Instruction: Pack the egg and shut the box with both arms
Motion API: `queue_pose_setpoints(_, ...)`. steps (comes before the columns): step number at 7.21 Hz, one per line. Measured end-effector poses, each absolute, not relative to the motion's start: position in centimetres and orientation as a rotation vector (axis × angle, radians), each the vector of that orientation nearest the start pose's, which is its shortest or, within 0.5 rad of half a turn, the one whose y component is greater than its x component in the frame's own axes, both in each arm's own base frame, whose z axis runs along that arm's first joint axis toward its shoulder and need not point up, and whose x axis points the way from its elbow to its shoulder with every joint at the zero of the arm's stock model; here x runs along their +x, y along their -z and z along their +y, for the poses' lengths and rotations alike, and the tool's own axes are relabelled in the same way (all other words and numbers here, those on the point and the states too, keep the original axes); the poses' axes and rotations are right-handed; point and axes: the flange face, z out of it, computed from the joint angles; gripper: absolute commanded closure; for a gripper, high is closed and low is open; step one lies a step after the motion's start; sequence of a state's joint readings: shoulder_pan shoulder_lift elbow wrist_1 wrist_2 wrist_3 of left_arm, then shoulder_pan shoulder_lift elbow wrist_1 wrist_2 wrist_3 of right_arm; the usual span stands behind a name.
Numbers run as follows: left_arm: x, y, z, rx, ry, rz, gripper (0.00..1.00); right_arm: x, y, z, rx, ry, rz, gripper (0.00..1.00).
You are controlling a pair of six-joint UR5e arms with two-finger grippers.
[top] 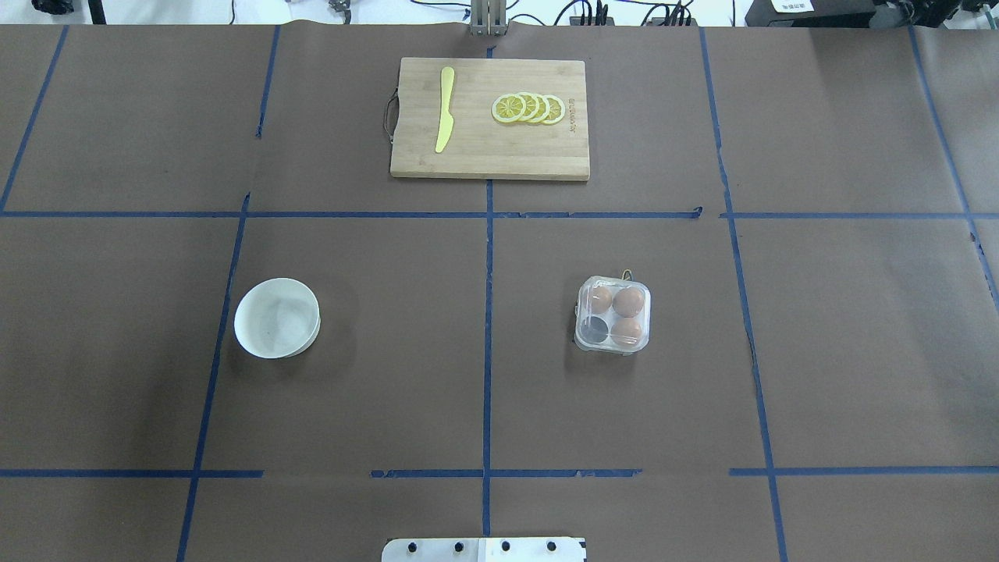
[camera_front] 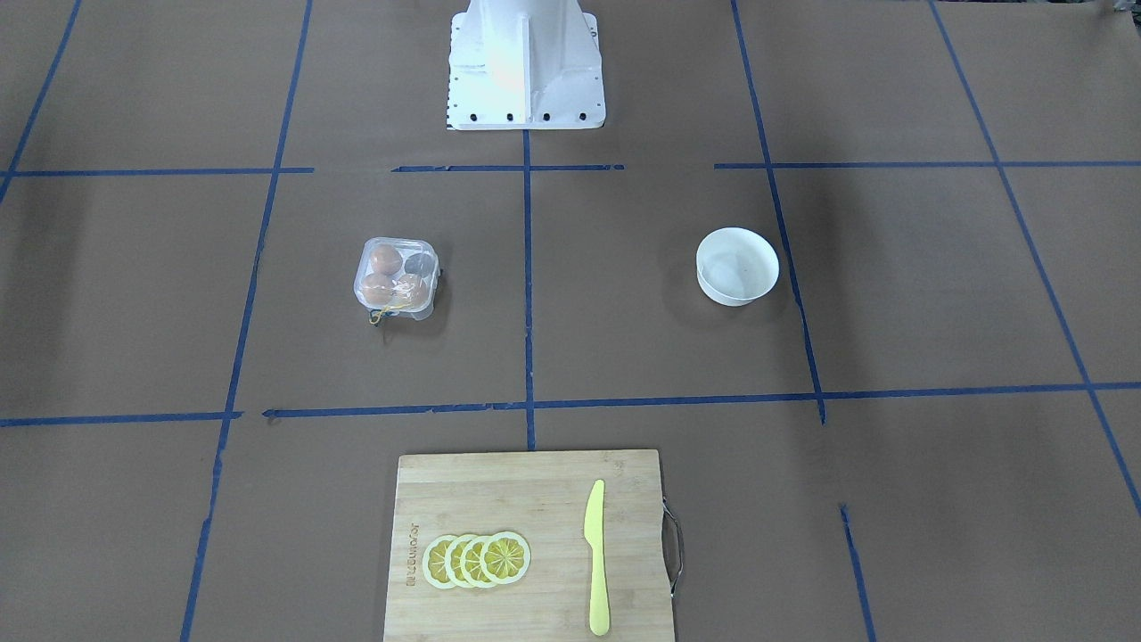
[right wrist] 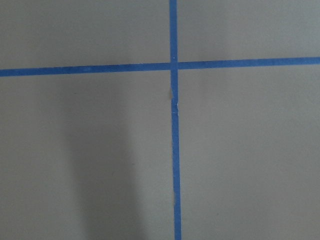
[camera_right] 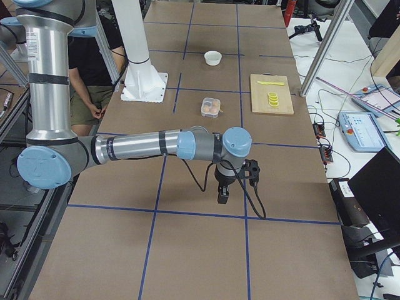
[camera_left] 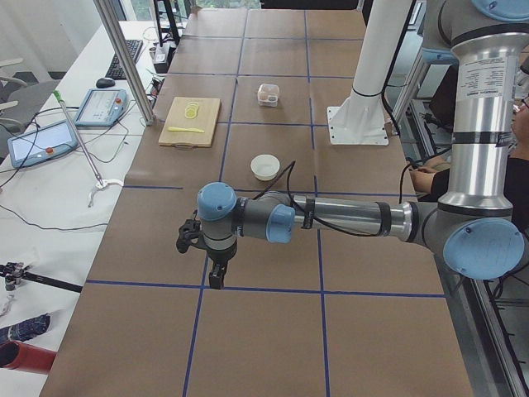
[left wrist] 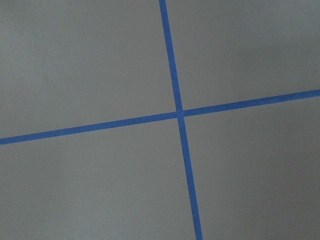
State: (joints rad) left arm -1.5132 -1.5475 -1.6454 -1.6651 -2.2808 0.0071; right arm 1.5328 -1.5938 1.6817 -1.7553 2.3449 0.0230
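Observation:
The clear box (top: pixel 613 314) stands on the robot's right half of the table, on the left in the front view (camera_front: pixel 396 278). Its lid looks folded down over the cells. Three orange-brown eggs (top: pixel 629 301) fill three wells; the fourth well (top: pixel 597 328) looks dark and empty. Both arms are far from the box, out at the table's ends. The left gripper (camera_left: pixel 216 279) points down over the tape grid. The right gripper (camera_right: pixel 222 197) does the same at the other end. I cannot tell whether either is open or shut. The wrist views show only brown paper and blue tape.
An empty white bowl (top: pixel 277 318) stands on the robot's left half. A wooden cutting board (top: pixel 489 156) at the far edge carries a yellow knife (top: pixel 445 109) and lemon slices (top: pixel 529 108). The white pedestal (camera_front: pixel 524 67) stands at the robot's side.

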Motion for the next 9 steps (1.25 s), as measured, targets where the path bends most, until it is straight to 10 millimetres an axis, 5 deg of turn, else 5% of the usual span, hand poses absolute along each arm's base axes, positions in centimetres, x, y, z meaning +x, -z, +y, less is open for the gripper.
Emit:
queue_pose_setpoints(2,-4.0,-62.7,-49.3,0.124,-0.113,0.712,0.00,5.7,-65.3,-47.3,-0.118,-0.053,-0.776,0.00)
queue_pose_setpoints(9,-4.0,-62.3,-49.5,0.132,-0.108,0.713,0.00,5.9,-64.3,-48.1,0.011,-0.019,-0.815,0.00)
